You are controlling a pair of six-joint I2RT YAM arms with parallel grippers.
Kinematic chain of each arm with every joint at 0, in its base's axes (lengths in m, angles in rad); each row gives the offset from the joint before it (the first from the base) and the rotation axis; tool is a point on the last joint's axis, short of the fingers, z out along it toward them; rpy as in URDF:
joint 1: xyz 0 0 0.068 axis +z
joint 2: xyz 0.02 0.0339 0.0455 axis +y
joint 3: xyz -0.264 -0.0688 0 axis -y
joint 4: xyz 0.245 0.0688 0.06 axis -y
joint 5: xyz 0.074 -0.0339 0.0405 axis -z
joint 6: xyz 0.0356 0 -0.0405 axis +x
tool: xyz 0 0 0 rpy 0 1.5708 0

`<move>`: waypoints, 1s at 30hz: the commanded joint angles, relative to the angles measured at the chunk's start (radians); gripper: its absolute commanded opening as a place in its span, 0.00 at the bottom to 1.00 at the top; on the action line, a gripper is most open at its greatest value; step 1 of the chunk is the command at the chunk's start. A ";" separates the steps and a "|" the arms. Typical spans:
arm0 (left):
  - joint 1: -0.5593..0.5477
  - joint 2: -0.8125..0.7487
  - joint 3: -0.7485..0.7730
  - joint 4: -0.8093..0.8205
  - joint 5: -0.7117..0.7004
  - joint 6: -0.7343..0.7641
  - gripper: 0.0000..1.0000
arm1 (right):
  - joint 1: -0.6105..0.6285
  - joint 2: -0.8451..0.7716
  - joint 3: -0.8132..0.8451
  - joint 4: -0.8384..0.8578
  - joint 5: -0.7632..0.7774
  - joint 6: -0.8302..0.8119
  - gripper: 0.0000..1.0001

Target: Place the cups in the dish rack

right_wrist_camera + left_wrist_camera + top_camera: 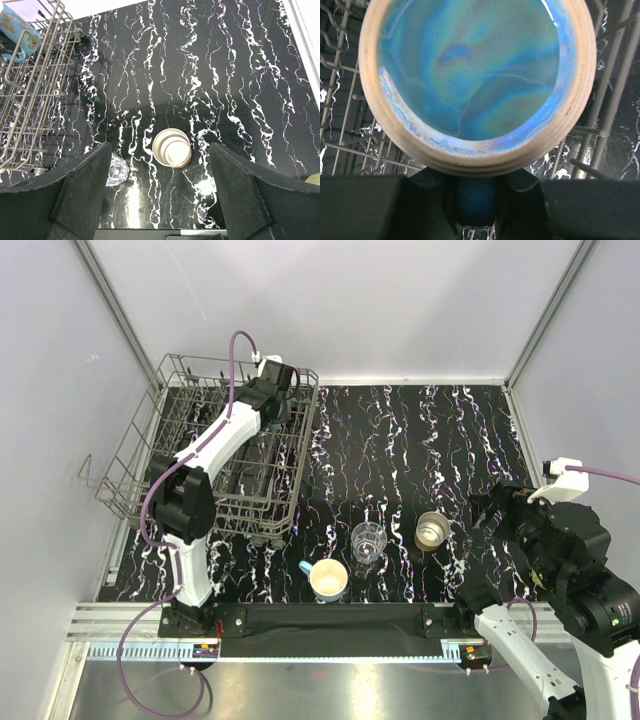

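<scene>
My left gripper (275, 390) is over the far right part of the grey wire dish rack (130, 455), shut on the handle of a teal-blue mug (475, 75). The mug's base faces the wrist camera, so its inside is hidden. This mug also shows in the right wrist view (17, 31). A light-blue mug with a cream inside (328, 580), a clear glass tumbler (368, 540) and a shiny metal cup (432, 530) stand on the table. My right gripper (160, 195) is open and empty above the metal cup (172, 147), with the tumbler (116, 170) by its left finger.
The rack's wires and tines (615, 75) lie under the held mug. The black marbled mat (420, 440) covers the table right of the rack. White walls close in the back and sides. A black bar (330, 618) runs along the near edge.
</scene>
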 commanded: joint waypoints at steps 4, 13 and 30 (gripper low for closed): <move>0.021 -0.003 0.025 0.143 -0.036 -0.025 0.00 | 0.004 0.019 0.023 0.026 0.014 0.022 0.86; 0.036 0.003 0.022 0.127 -0.020 -0.033 0.00 | 0.004 0.022 0.013 0.034 0.008 0.036 0.86; 0.041 0.095 0.054 0.060 0.027 -0.076 0.12 | 0.004 0.037 0.009 0.046 0.002 0.015 0.86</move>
